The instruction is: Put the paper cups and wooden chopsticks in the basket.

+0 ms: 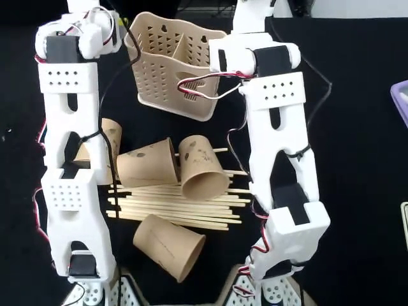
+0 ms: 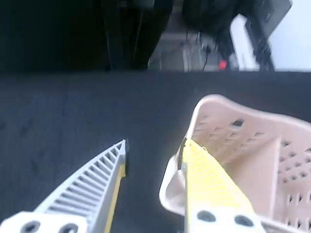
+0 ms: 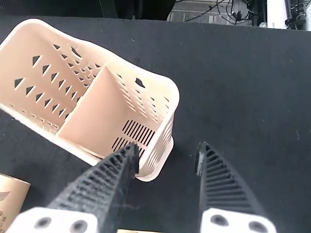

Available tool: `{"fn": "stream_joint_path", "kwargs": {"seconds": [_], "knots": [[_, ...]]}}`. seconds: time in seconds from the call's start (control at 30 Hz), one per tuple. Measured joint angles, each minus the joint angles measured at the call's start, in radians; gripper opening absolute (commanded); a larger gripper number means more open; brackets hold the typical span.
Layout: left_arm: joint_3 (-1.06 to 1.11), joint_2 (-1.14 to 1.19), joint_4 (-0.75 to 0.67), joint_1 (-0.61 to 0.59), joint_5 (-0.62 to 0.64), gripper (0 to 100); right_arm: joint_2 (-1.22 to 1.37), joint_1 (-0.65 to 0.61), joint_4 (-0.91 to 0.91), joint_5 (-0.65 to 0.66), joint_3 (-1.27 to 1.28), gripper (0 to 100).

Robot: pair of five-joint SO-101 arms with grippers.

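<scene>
Black table (image 1: 363, 178), basket (image 1: 159, 70) upper centre; left gripper (image 2: 154, 145) and right gripper (image 3: 167, 148) spread empty. Best straddle one paper cup (image 1: 167, 245) squarely.

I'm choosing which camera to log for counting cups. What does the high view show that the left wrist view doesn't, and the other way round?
High view: four cups on their sides around a pile of chopsticks, with the left arm and right arm stretched over them.
Left wrist view: the left gripper, open, one finger at the basket's rim, and room clutter beyond the table edge.
Both: the basket, with nothing in it, on the black table.
</scene>
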Motion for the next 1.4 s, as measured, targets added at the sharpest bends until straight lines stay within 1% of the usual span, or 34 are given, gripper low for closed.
{"fn": "stream_joint_path", "kwargs": {"seconds": [0.17, 0.4, 0.47, 0.53, 0.57, 0.6, 0.63, 0.67, 0.73, 0.97, 1.07, 1.17, 1.4], "knots": [[-0.018, 0.051, -0.057, 0.037, -0.003, 20, 0.0, 0.0, 0.0, 0.0, 0.0, 19.8], [-0.023, 0.209, -0.058, 0.048, 0.0, 19, 0.0, 0.0, 0.0, 0.0, 0.0, 19.8], [-0.037, 0.224, -0.054, 0.048, 0.0, 16, 0.0, 0.0, 0.0, 0.0, 0.0, 19.7], [-0.058, 0.226, -0.029, 0.049, 0.0, 6, 0.0, 0.0, 0.0, 0.0, 0.012, 17.7], [-0.071, 0.226, -0.014, 0.049, 0.0, 2, 0.0, 0.0, 0.0, 0.0, 0.02, 15.1], [-0.087, 0.226, 0.005, 0.051, 0.0, 4, 0.0, 0.0, 0.0, 0.0, 0.028, 12.0], [-0.103, 0.226, 0.026, 0.057, 0.0, 4, 0.0, 0.0, 0.0, 0.0, 0.037, 8.8], [-0.12, 0.226, 0.051, 0.063, 0.0, 2, 0.0, 0.0, -0.009, 0.0, 0.046, 5.7], [-0.158, 0.226, 0.118, 0.069, 0.002, 3, 0.0, 0.0, -0.034, 0.0, 0.064, 1.1], [-0.235, 0.233, 0.304, 0.061, 0.002, 3, 0.0, 0.0, -0.072, 0.0, 0.089, 2.1], [-0.25, 0.232, 0.367, 0.052, 0.025, 3, 0.0, 0.0, -0.072, 0.0, 0.089, 1.0], [-0.256, 0.23, 0.39, 0.04, 0.031, 3, 0.0, 0.0, -0.072, 0.0, 0.089, 1.1], [-0.256, 0.23, 0.394, 0.008, 0.035, 3, 0.0, 0.0, -0.057, 0.0, 0.089, 1.1]]}}
